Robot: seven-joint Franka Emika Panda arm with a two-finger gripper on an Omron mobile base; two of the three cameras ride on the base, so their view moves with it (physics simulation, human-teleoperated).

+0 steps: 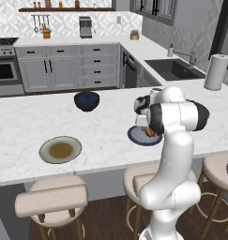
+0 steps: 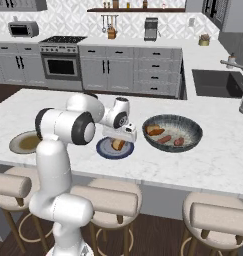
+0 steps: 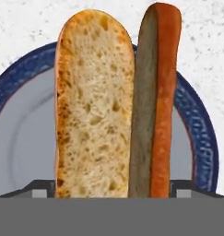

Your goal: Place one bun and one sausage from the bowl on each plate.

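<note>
Progress stood near a quarter: one split bun [image 3: 92,106] lay on the blue plate [image 3: 21,138], while the beige plate [image 1: 60,150] was bare and the bowl [image 2: 173,132] held the rest. The gripper [image 2: 119,136] hung spread just above the bun, not gripping it.

The two halves of a tan bun [image 3: 94,106] are laid side by side, touching, on the blue plate [image 3: 21,138] — further pieces are held in the grey bowl [image 2: 190,127].
</note>
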